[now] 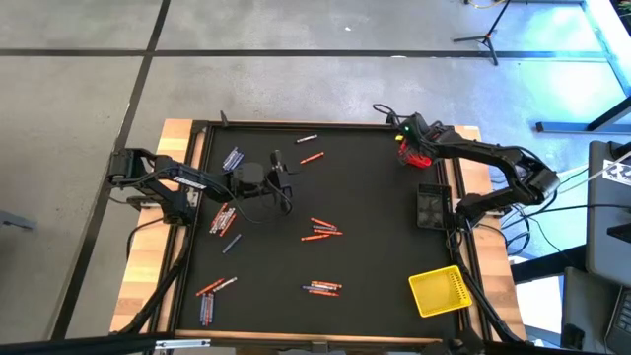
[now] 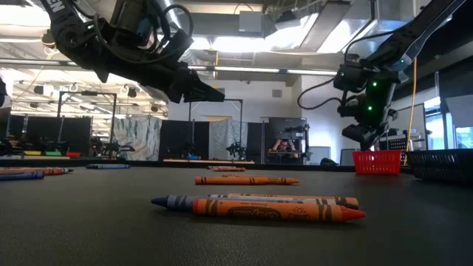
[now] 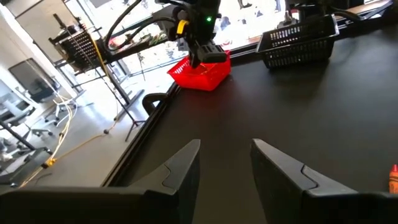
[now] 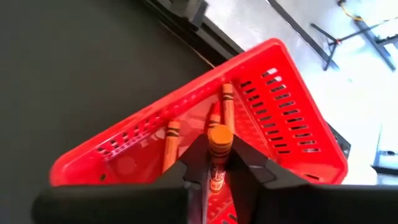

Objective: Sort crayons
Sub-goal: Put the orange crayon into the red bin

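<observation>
- Left tool (image 1: 279, 184) hangs over the left half of the black tabletop (image 1: 375, 247), its fingers spread apart with nothing between them, as the left wrist view shows.
- Loose crayons (image 1: 320, 230) lie scattered on the tabletop: a bundle just beside the left tool, a few near the middle, more toward the near edge.
- Black bin (image 1: 433, 205) sits at the right edge, with the yellow bin (image 1: 440, 291) nearer the front corner.
- Right tool (image 4: 210, 163) hovers directly above the red bin (image 4: 292, 112) at the far right corner, with an orange crayon (image 4: 218, 152) upright between its fingers; whether they grip it or have begun to let go I cannot tell.
- Other orange crayons already lie inside the red bin.
- Risk: if the crayon drops on end, it could bounce off the bin's wall and roll onto the tabletop.
- Sticking to one finger, it could be carried off when the arm lifts.
</observation>
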{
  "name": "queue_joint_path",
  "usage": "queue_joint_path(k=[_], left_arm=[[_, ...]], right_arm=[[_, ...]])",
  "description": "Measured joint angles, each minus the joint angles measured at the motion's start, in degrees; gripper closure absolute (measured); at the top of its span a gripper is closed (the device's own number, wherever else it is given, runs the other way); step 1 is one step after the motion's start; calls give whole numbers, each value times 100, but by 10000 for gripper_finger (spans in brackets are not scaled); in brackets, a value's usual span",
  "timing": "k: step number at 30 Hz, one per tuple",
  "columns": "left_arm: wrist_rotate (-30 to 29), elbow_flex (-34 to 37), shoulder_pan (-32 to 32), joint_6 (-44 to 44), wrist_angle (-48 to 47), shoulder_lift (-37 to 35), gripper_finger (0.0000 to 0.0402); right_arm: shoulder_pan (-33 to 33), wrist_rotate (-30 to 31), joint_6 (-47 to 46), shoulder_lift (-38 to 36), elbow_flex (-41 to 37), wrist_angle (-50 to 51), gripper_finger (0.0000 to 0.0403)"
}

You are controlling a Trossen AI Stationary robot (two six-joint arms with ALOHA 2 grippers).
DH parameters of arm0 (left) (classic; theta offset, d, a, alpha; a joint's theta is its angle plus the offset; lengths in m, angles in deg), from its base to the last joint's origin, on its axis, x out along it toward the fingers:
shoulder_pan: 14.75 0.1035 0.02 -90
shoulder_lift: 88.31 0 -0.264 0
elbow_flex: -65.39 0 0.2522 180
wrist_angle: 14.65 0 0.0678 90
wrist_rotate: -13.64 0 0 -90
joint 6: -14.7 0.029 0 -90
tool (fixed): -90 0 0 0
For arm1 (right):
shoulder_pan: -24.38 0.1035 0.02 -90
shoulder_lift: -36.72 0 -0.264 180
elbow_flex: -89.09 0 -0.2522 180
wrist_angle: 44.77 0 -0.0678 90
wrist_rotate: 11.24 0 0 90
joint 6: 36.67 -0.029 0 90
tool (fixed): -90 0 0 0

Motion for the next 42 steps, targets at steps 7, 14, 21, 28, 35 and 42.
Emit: queue_joint_path(k=[7,14,21,28,35,42], left_arm=[[-11,0,14,17,33,4,269],[50,0,48,131,221,4,269],[-38,0,175,-413,219,4,269],[8,-9,538,-1035,-217,4,269],[48,-336,938,-1630,-1333,90,269],[716,-776,1292,-1727,-1795,463,269]], right_arm=[[3,160,-5,-13,38,126,256],[561,-679,-304,-358,81,-771,250],[1740,-1534,-160,-369,90,-2709,256],[2667,-1650,316,37,85,-4476,257],[3088,-1922,866,363,85,-5029,257],[3390,-1945,1104,363,83,-5152,257]])
